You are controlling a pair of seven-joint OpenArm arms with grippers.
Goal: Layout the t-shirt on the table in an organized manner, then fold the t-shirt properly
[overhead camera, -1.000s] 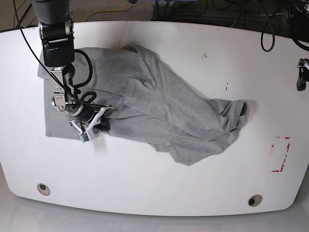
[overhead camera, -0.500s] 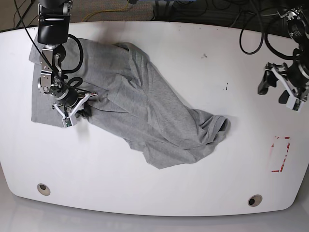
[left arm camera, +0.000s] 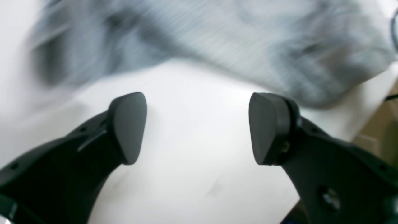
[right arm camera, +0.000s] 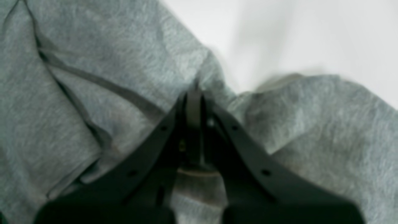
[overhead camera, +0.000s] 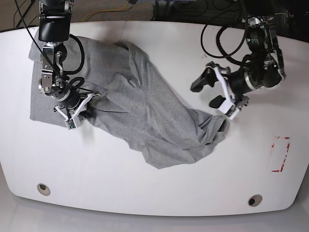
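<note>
Lying bunched: t-shirt [overhead camera: 145, 116]; red tape mark [overhead camera: 280, 154] well apart.

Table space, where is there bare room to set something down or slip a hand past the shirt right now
Bare table runs along the whole front edge, below the t-shirt, between the two grommet holes. More lies by the red tape mark. It is crowded on the shirt side, where the right gripper pinches cloth, and near the collar end, where the open left gripper hovers.
</note>
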